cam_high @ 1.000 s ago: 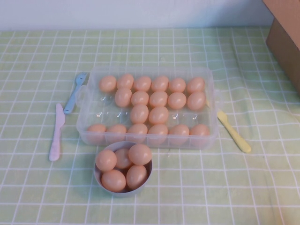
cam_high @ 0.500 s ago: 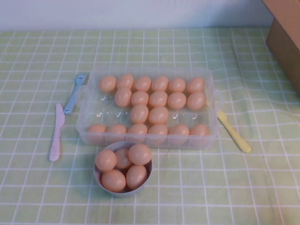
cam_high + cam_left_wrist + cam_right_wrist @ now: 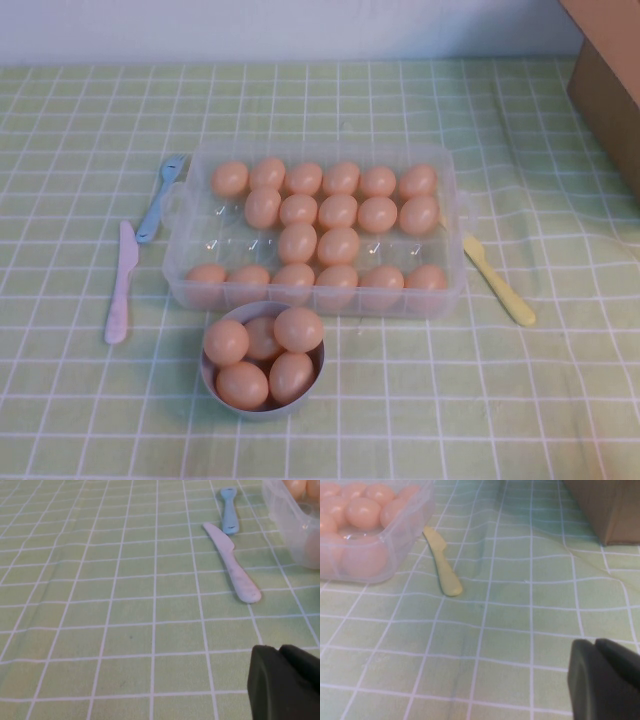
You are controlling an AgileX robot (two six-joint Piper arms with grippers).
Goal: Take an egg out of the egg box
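Note:
A clear plastic egg box (image 3: 450, 290) sits mid-table and holds several tan eggs (image 3: 338, 246). A small grey bowl (image 3: 212, 385) in front of it holds several more eggs (image 3: 299, 329). Neither arm shows in the high view. In the left wrist view my left gripper (image 3: 277, 650) is shut and empty, low over the cloth, with the box corner (image 3: 295, 520) far off. In the right wrist view my right gripper (image 3: 594, 642) is shut and empty, with the box (image 3: 405, 535) and its eggs (image 3: 364, 512) well away.
A pink plastic knife (image 3: 120, 285) and a blue fork (image 3: 158, 200) lie left of the box. A yellow knife (image 3: 498, 280) lies right of it. A brown cardboard box (image 3: 610, 70) stands at the far right. A green checked cloth covers the table.

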